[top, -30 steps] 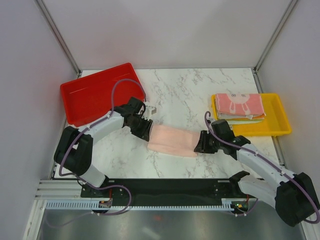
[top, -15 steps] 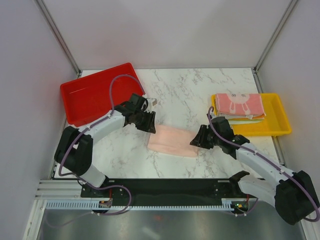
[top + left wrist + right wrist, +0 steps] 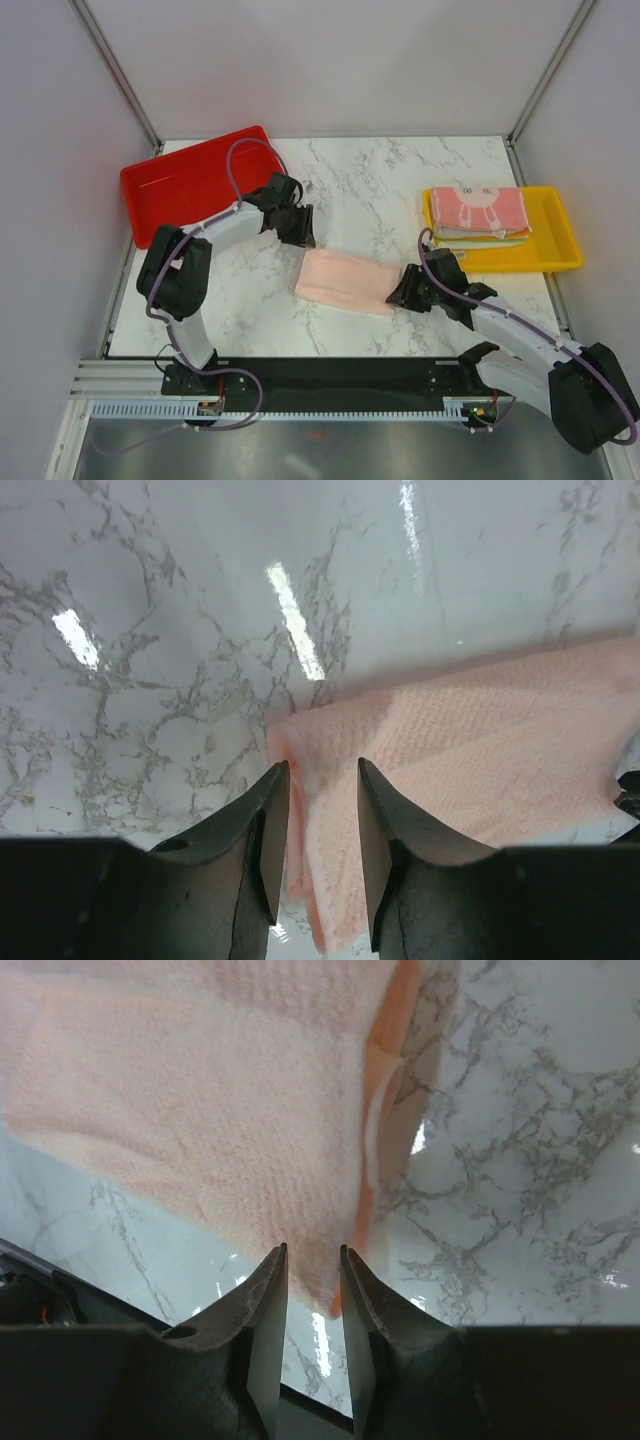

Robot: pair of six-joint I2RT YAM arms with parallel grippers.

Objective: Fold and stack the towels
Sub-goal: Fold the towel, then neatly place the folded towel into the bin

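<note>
Peach-pink towel (image 3: 345, 281) was seen folded into a long rectangle and laid flat on the marble desk (image 3: 380, 180), near its middle, between the two tools. Its long axis was run left to right, with the right end pointed slightly nearer to the arm bases than the left end. At that nearer right end, a corner of the peach-pink towel was approached by the right tool (image 3: 313, 1252), whose fingers were parted just above the cloth. A folded edge was shown just beside them. Farther back, the left tool (image 3: 323, 768) was held at the towel's far left corner, its fingers parted and nothing clasped between them. Beyond, to the right, a stack of folded towels (image 3: 480, 236) was kept in the yellow tray (image 3: 560, 262). It was topped by the pink bunny towel (image 3: 478, 208), whose long axis was also laid left to right. At the far left, the red tray (image 3: 180, 190) was set at a slant.
</note>
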